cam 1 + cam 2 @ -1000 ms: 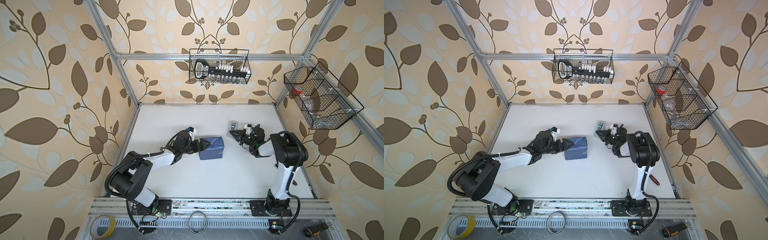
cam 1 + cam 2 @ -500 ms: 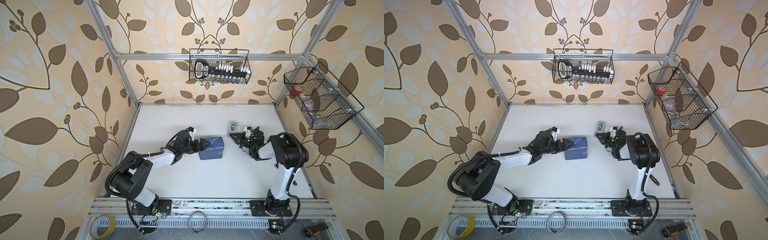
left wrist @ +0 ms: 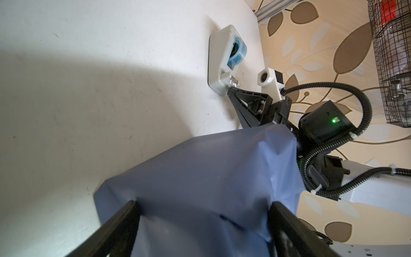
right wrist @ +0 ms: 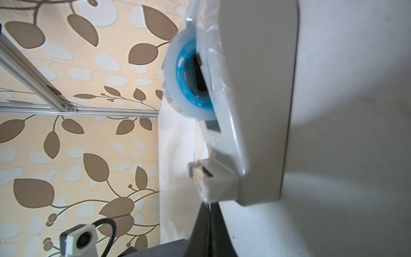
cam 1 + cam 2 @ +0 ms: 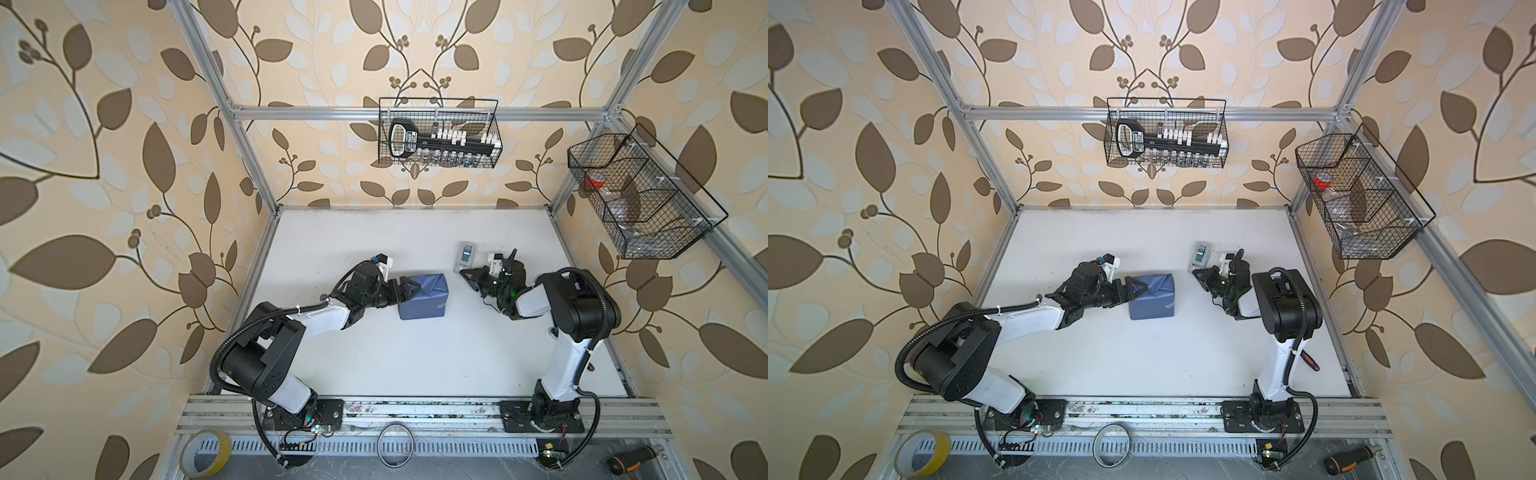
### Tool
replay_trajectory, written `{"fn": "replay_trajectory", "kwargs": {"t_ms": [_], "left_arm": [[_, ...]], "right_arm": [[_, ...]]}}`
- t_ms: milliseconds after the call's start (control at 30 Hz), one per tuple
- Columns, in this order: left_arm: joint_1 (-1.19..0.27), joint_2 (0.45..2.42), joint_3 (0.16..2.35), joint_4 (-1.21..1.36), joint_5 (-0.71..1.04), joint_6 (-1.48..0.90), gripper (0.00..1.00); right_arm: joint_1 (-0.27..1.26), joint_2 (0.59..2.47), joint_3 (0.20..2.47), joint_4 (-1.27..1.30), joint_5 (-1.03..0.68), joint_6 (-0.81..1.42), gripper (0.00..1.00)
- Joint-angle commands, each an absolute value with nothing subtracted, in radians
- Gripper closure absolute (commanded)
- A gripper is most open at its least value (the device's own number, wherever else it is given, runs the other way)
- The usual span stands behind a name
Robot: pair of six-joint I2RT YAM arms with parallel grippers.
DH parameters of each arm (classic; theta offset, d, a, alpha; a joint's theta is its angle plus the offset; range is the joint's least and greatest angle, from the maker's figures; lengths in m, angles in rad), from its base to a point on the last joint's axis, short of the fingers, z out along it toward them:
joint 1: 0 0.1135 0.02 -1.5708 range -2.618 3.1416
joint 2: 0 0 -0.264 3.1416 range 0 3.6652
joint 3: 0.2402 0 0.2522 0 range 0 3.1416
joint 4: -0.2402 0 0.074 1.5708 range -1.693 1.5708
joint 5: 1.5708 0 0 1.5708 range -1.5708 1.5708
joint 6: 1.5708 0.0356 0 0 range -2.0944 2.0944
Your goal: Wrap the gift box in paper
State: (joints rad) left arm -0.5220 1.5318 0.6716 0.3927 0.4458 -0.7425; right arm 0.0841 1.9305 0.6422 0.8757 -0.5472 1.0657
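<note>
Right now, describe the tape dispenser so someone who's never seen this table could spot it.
On the white table, look toward the far right, just beyond the right gripper. The tape dispenser is a small pale grey block holding a blue-cored roll, unlike the blue paper-wrapped box at centre.

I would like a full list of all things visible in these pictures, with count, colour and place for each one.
gift box: one, fully covered in slate-blue paper, middle of the table
tape dispenser: one, grey-white with a blue-cored roll, behind and right of the box
table: one, white
wire baskets: two, black; one on the back wall, one on the right wall
tape rolls: one yellow, front left; one ring, front middle
hand tools: two; a black and orange screwdriver, front right, and a red and black handled tool at the table's right edge, partly behind the right arm
left claw: jaws wide, straddling the box's left end
right claw: shut, tips at the dispenser's cutter end
</note>
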Motion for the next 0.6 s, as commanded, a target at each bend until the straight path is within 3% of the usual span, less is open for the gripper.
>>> {"fn": "replay_trajectory", "kwargs": {"t_ms": [0,567], "left_arm": [[-0.523,1.579,0.652,0.242,0.422,-0.732,0.09],[-0.522,1.577,0.651,0.241,0.419,-0.73,0.09]], "right_arm": [[0.087,1.925,0.632,0.68,-0.499,0.988,1.0],[0.089,1.87,0.66,0.509,-0.431,0.857,1.0]]}}
